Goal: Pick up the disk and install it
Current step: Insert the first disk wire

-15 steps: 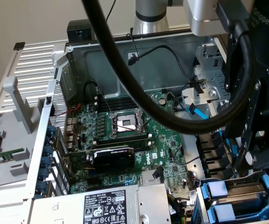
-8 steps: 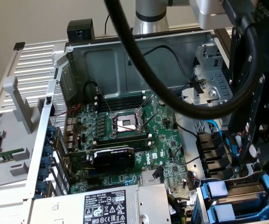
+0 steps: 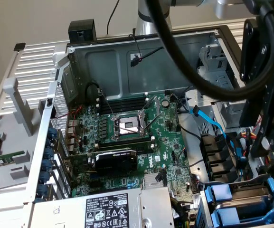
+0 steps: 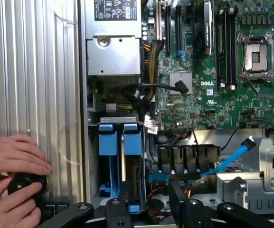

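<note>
Open computer case (image 3: 141,52), motherboard (image 3: 141,137) exposed. The gripper (image 4: 148,202) is hovering over the drive cage (image 4: 93,161) in the case corner, next to the power-supply box (image 4: 114,52). Its two black fingers (image 4: 125,192) are standing well apart and gripping nothing; cage and cables are showing through the gap between them.

The disk (image 4: 131,141) is sitting on edge in the cage with its blue carrier frame showing, and one finger is crossing just in front of it. A second blue carrier (image 4: 107,142) is standing beside it, on the side away from the motherboard. Cannot tell whether either one is fully seated.

In the exterior view the disk (image 3: 248,190) is lying low toward the exterior view's right, grey metal between blue ends. The arm's black hose (image 3: 189,66) is looping across in front of the case. A light-blue data cable (image 4: 231,159) is running past the cage.

Outside the case, against the ribbed grey panel (image 4: 32,71), a person is pinching a small black round part (image 4: 25,183). One hand (image 4: 13,152) and the other hand (image 4: 6,209) are closing on it from opposite sides.
</note>
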